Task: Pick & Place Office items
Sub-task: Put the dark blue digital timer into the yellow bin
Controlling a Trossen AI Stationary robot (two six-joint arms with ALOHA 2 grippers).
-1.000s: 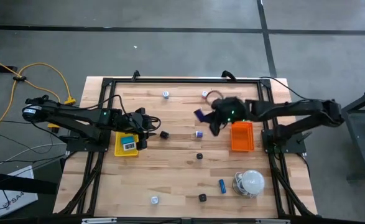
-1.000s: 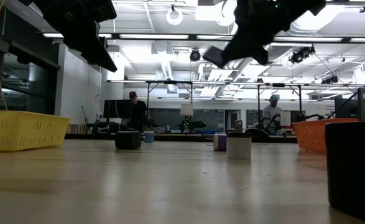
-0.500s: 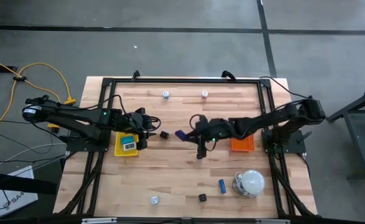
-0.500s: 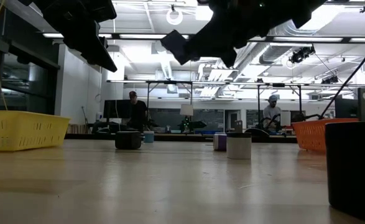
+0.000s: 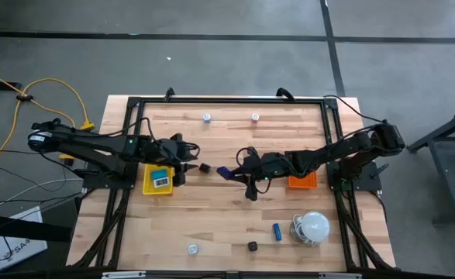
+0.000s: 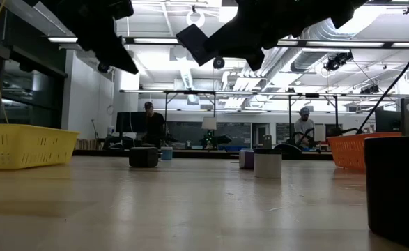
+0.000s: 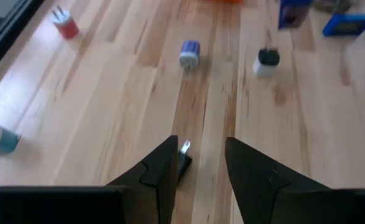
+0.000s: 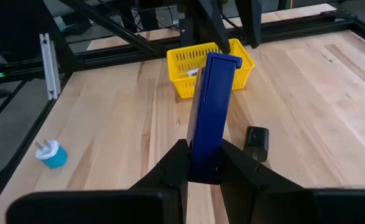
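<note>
My right gripper (image 8: 204, 152) hangs over the table's middle, shut on a dark blue stick (image 5: 223, 172). The stick points toward the yellow tray (image 5: 157, 180). My left gripper (image 7: 201, 146) is open beside that tray; a small black block with a silver prong (image 7: 182, 165) lies on the wood below the gap between its fingers, untouched. More small pieces lie flat on the table: a black block (image 5: 249, 194), a blue stick (image 5: 277, 231) and two white round bits (image 5: 206, 118) near the far edge. My right gripper pinches the blue stick by its flat sides (image 8: 206, 163) between the two fingers, at the end nearest the wrist. The fingers come from the table's right, slanting a little downward, and lie along the stick. The stick juts out past the fingertips, lifted clear of the table.
An orange tray (image 5: 301, 180) sits right of the right gripper. A white dome with a coiled cable (image 5: 314, 226) stands at the near right. A black block (image 5: 252, 246) and a white bit (image 5: 192, 249) lie near the front edge. People work in the room beyond.
My right gripper has carried the blue stick from beside the orange tray toward the table's left and a little nearer and lower, rolling as it went; it has then almost stopped. The stick stays clear of the table.
</note>
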